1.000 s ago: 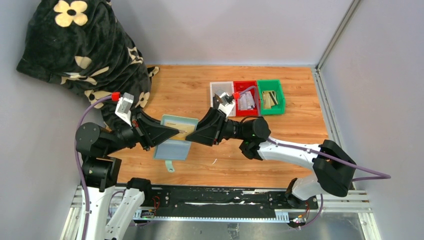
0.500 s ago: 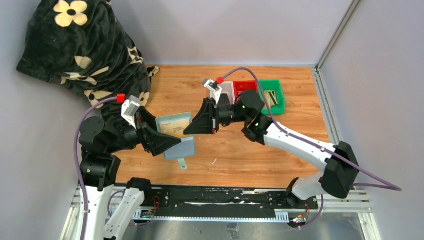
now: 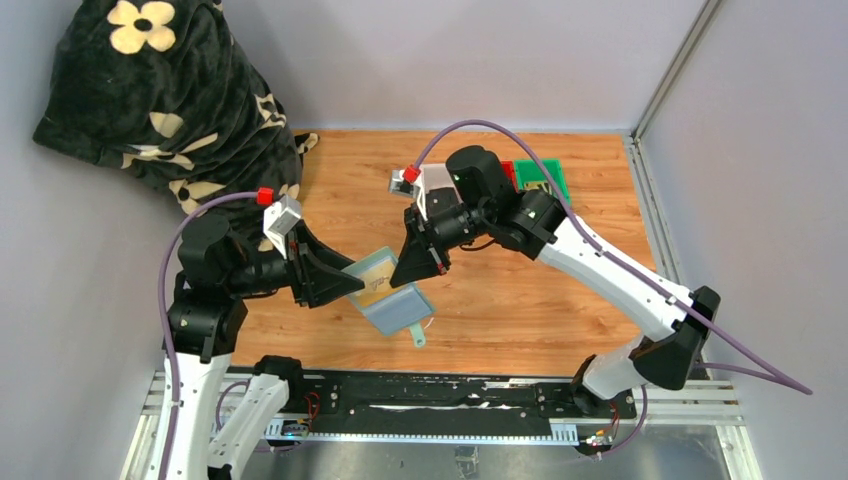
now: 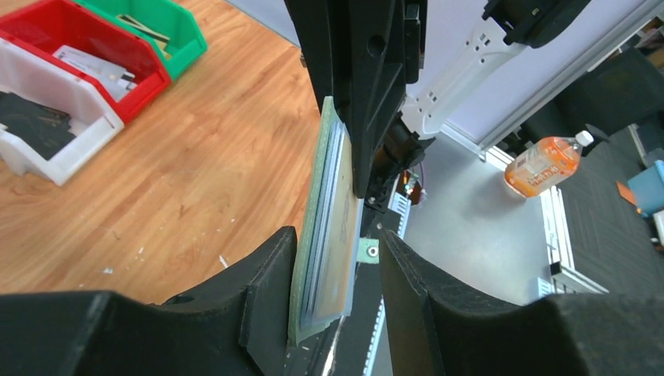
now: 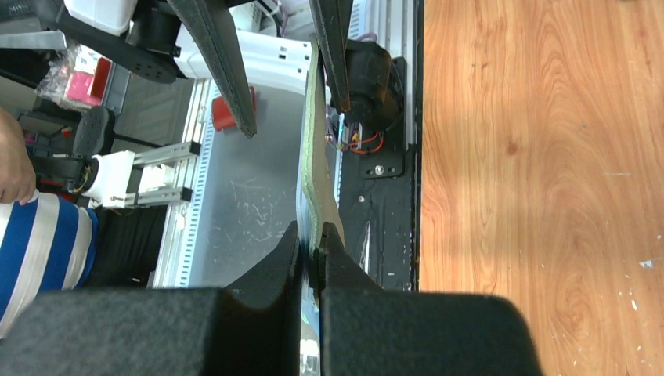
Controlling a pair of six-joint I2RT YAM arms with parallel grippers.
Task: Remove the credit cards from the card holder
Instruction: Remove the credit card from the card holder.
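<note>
The sage-green card holder [image 3: 402, 310] hangs open in the air above the table's near middle, its tab pointing down. A tan-gold credit card [image 3: 375, 280] shows in its upper half. My right gripper [image 3: 409, 277] is shut on the holder's upper edge, and its wrist view shows the jaws pinching the green edge [image 5: 312, 188]. My left gripper [image 3: 350, 288] is open around the holder's left side. In the left wrist view the holder [image 4: 312, 235] and the tan card [image 4: 345, 235] stand edge-on between the fingers, with a gap at the right finger. I cannot make out the white card.
A white bin [image 4: 47, 133], a red bin [image 4: 86, 55] and a green bin [image 3: 545, 178] stand at the back right. A black floral blanket [image 3: 150, 90] fills the back left corner. A person in a striped shirt [image 5: 39, 258] is beyond the near edge.
The card holder has come down a little and moved toward the near edge. My right arm came down a little and now points nearly level at it. My left gripper came down too.
</note>
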